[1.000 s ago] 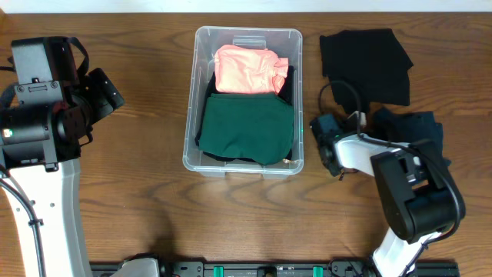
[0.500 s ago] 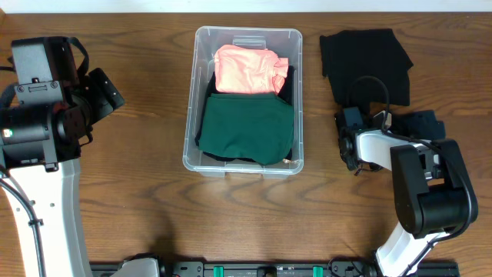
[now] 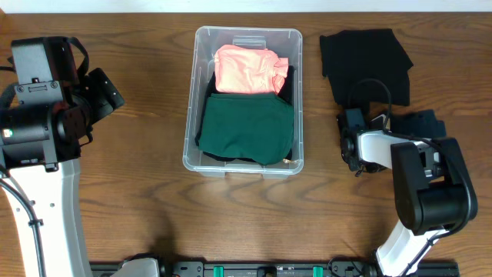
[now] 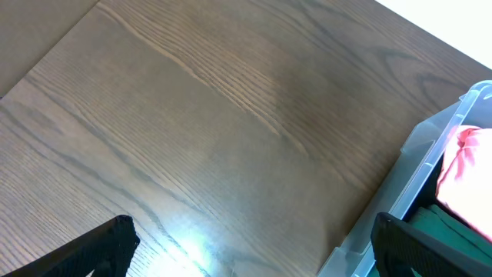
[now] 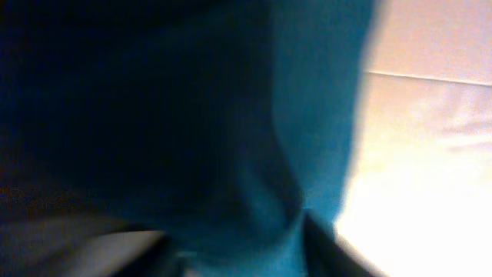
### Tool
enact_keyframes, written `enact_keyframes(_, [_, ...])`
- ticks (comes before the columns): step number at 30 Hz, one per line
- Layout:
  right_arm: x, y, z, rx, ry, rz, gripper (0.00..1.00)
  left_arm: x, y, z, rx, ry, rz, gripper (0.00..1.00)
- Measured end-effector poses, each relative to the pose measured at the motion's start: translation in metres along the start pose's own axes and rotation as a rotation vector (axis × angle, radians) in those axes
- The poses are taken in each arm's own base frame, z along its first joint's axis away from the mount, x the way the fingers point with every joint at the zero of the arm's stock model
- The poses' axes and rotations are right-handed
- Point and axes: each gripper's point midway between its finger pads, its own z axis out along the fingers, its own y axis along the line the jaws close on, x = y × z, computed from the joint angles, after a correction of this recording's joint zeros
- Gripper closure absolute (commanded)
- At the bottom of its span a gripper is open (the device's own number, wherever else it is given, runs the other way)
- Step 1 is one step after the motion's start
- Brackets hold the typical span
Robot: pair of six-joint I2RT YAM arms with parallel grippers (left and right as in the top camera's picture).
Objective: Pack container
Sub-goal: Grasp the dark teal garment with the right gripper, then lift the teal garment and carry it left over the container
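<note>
the container is set upright in the middle of the counter, between the two arms. a pink garment is laid in its far half and a green garment in its near half, with dark fabric seen beneath them. a black cloth is spread on the counter to the right of the container, and a dark blue cloth is bunched just below it. the right hand is lowered at that blue cloth, which fills its blurred wrist view; whether it is clenched cannot be told. the left hand is held released, its fingers spread wide, above bare wood left of the container.
</note>
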Motion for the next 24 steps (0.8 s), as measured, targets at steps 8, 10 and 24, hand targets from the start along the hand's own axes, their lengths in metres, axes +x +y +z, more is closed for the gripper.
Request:
enact_keyframes(8, [0.001,0.006,-0.001,-0.033,0.008,-0.007,0.99,0.0,0.0,0.0,0.0,0.0,0.0,0.02])
enact_keyframes(10, [0.001,0.006,-0.002,-0.046,0.015,-0.007,0.99,0.0,0.0,0.0,0.0,0.0,0.0,0.02])
enact_keyframes(24, [-0.026,-0.009,-0.07,-0.423,-0.025,0.139,0.99,0.0,0.0,0.0,0.0,0.0,0.0,0.02])
